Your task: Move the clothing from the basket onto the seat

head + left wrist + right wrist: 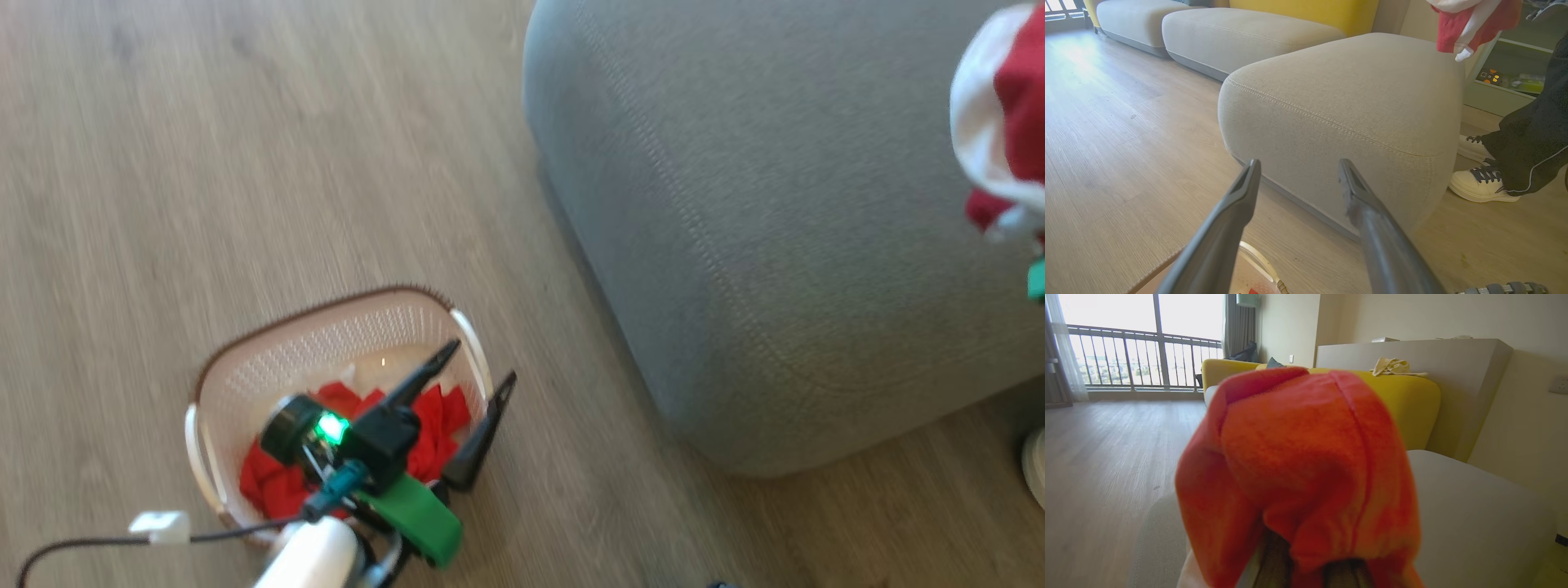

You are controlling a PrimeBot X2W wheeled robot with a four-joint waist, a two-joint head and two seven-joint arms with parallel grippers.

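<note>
The basket (269, 367) stands on the floor at the lower left, with red clothing (437, 429) lying in its near half. My left gripper (478, 369) hovers over the basket's right rim, open and empty; in the left wrist view its gripper (1298, 168) points at the corner of the grey seat (1355, 90), with the basket's rim (1257, 261) just below. A red and white garment (1000, 122) hangs above the seat (775, 245) at the right edge. In the right wrist view that garment (1306, 457) drapes over my right gripper's fingers (1276, 559), which are shut on it.
A person's pale shoes (1480, 183) and dark trouser leg (1535, 143) stand at the seat's right side; one shoe (1035, 465) shows in the head view. More grey cushions (1249, 34) and a yellow sofa back (1412, 400) lie beyond. Wood floor (245, 163) stretches left of the seat.
</note>
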